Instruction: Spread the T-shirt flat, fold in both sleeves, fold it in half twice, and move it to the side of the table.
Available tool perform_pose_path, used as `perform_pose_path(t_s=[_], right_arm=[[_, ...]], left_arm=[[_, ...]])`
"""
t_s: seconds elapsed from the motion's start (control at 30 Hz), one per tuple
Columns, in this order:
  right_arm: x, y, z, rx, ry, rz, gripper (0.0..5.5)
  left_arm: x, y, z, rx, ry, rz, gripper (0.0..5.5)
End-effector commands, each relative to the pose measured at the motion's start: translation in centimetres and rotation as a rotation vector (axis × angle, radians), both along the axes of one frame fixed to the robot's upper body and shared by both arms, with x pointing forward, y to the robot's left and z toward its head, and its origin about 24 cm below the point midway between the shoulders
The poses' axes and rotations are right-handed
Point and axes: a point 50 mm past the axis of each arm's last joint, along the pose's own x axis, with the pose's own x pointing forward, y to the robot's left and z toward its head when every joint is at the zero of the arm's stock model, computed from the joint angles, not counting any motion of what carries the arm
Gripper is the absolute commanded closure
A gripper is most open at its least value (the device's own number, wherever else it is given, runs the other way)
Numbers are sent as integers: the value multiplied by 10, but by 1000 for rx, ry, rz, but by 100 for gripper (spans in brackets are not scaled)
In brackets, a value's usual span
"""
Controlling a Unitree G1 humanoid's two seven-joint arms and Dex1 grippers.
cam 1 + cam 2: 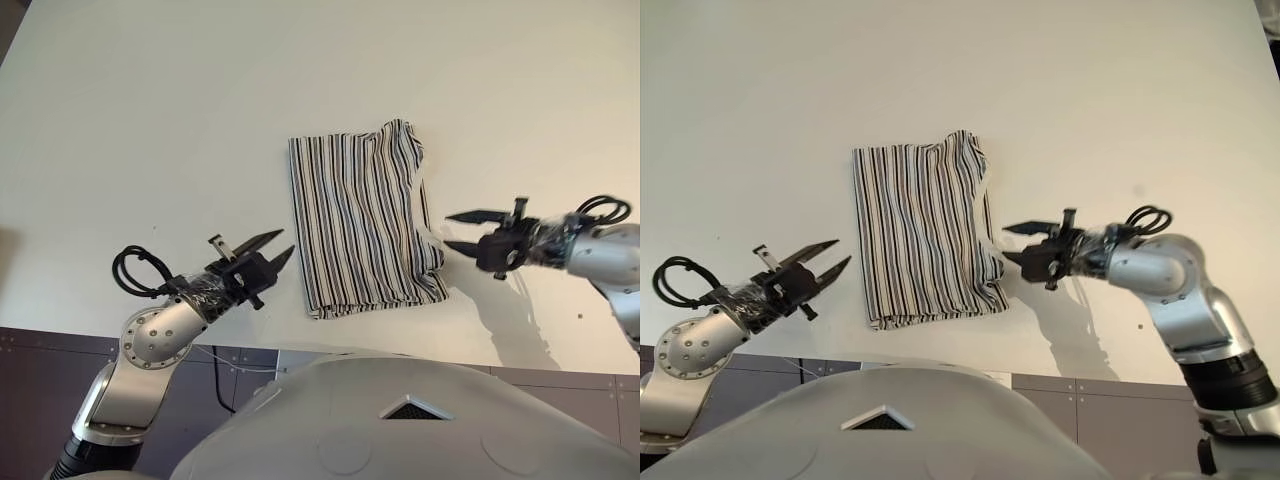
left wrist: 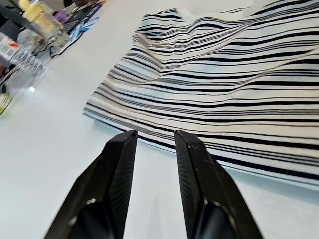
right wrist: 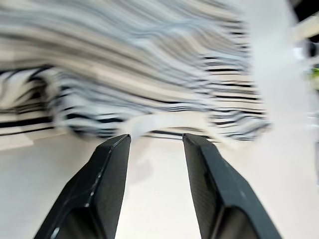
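Fingers of the left gripper (image 1: 287, 241) stand apart, just beside the near left edge of the black-and-white striped T-shirt (image 1: 362, 225), which lies folded (a rumpled rectangle) on the white table (image 1: 150, 120). At its right edge the right gripper (image 1: 447, 230) hovers, likewise spread and empty.

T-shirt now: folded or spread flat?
Folded. The T-shirt lies as a compact rectangle on the table, no sleeves sticking out, layered edges at its near end. Fold count: cannot tell.
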Motion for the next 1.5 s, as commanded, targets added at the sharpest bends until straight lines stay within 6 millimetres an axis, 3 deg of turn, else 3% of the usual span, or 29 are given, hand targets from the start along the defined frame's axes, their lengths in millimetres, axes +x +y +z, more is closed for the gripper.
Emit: perform_pose_path(t_s=[0.03,0.13,0.2,0.27,0.33,0.43,0.5,0.6,0.7,0.8,0.87,0.97,1.07,1.17,1.37,1.5], right_arm=[[-15,-7,-20,-52,-52,11,358],[8,-10,9,31,-208,-98,358],[16,-2,34,122,-264,-90,358],[17,11,43,202,-237,-63,358],[12,18,19,150,-156,-7,358],[-4,3,-31,19,-40,-19,358],[-19,-6,-42,-32,-7,-7,358],[-35,-1,-37,-14,5,56,358],[-45,13,-33,8,-5,70,358],[-34,5,-26,-4,-94,-19,358],[-25,0,-7,79,-188,-65,358],[-40,-15,15,122,-173,59,358],[-60,-28,9,41,-37,232,355],[-56,-28,6,11,-43,297,355],[-54,-33,-16,-66,-13,388,355],[-44,-26,-18,-32,-54,374,294]], left_arm=[[5,18,-7,116,-8,-67,412],[8,18,0,99,-72,-59,412],[15,14,7,70,-122,-50,412],[17,13,6,67,-131,-45,412],[18,13,0,69,-124,-35,412],[19,12,-6,71,-124,-24,412],[14,11,-9,65,-116,-14,412],[3,14,-13,87,-104,-12,412],[-4,31,-22,242,-115,-97,412],[-12,40,-23,288,-123,-151,412],[-17,40,-20,278,-122,-185,412],[-36,38,-10,269,-63,-299,412],[-39,35,-15,293,-9,-411,396],[-33,26,-25,291,-25,-471,354],[-32,18,-44,321,-3,-588,350],[-28,16,-48,325,-4,-639,312]])
